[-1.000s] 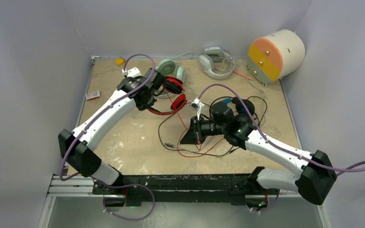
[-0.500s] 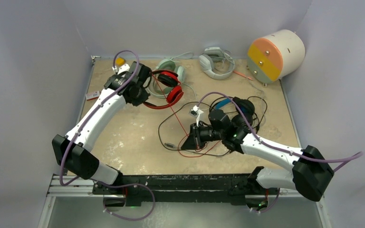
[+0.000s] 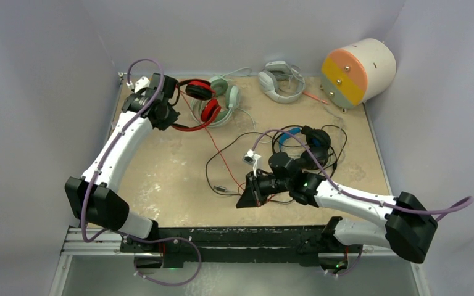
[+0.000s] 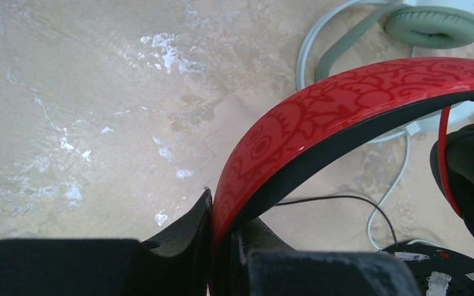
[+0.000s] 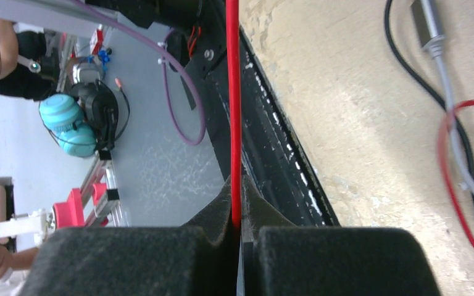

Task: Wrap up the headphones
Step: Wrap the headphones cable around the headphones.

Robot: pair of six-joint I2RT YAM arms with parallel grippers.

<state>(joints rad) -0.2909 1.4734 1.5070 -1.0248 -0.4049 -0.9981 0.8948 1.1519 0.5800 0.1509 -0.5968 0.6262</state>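
My left gripper is shut on the patterned red headband of the red-and-black headphones, holding them at the far left above the table. Their thin red cable runs taut toward the near edge, where my right gripper is shut on it. The mint-green headphones lie just beyond the red pair. At centre right the black headphones with a blue headband lie among loose black cable.
A grey-white headset lies at the far edge beside a cream cylinder with an orange-and-yellow face. Black cable loops and a plug lie mid-table. The black rail of the table's near edge passes just under my right gripper.
My left gripper carried the red-and-black headphones toward the far-left corner. My right gripper pulled the red cable toward the near edge, drawing it straighter.
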